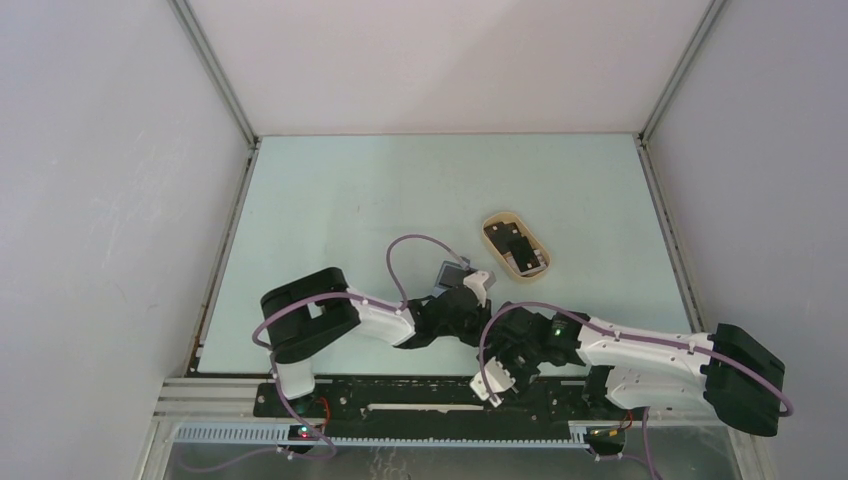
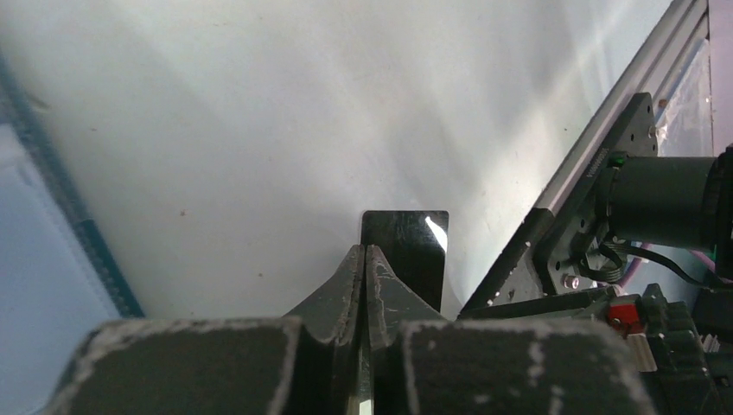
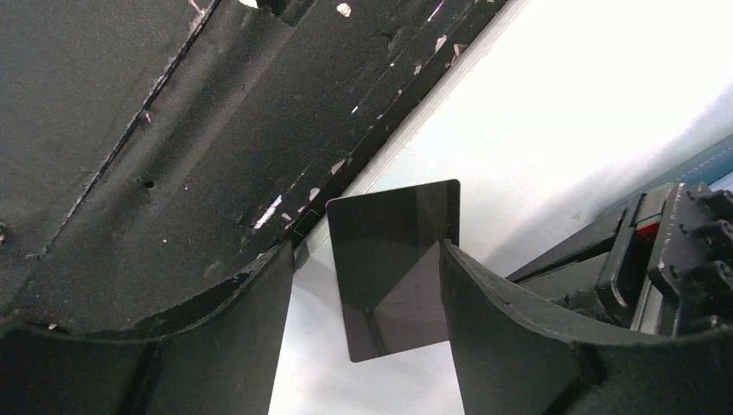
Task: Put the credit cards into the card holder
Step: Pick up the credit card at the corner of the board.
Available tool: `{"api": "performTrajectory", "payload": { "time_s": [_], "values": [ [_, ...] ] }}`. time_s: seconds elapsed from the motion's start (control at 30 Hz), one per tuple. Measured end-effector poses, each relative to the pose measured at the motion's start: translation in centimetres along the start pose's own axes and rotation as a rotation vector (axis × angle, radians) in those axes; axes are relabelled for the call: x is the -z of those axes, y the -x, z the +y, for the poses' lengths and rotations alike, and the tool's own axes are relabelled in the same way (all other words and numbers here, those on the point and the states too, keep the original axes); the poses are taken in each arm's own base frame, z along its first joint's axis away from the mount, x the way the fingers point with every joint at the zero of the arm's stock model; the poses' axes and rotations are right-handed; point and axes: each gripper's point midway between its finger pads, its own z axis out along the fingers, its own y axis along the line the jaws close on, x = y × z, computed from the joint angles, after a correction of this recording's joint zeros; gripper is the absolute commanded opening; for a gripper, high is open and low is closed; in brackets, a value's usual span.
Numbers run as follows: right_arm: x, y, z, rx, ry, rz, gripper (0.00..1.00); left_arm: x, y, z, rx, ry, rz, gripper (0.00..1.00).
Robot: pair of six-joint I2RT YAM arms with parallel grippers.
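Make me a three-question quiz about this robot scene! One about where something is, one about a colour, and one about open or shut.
1. Where do the dark cards lie in the top view?
A) in the beige oval tray
B) on the right arm
C) against the back wall

2. What colour is the card pinched in the left tool?
A) red
B) black
C) yellow

3. How is the right tool?
A) shut tight
B) out of sight
C) open

Answers:
1 A, the dark cards sit inside the tray's rim.
2 B, the card sticking out past the left tool's tips is glossy black.
3 C, its fingers stand far apart in the right wrist view.
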Motion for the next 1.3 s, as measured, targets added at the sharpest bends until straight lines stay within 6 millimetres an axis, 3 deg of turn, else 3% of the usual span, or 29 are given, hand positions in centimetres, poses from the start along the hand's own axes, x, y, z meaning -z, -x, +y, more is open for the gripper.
{"api": "performTrajectory", "payload": {
  "time_s": [0.7,1.3],
  "values": [
    [-0.3,-0.1,0.3,0.002,0.003,0.010,0.66,-0.2,-1.5,-1.5,-0.010,-0.062,0.054,0.05],
    [0.0,0.0,0.6,-0.039,-0.013,0.006,0.53,0.0,-2.1,-1.8,-0.004,-0.089,0.061,0.05]
  ]
}}
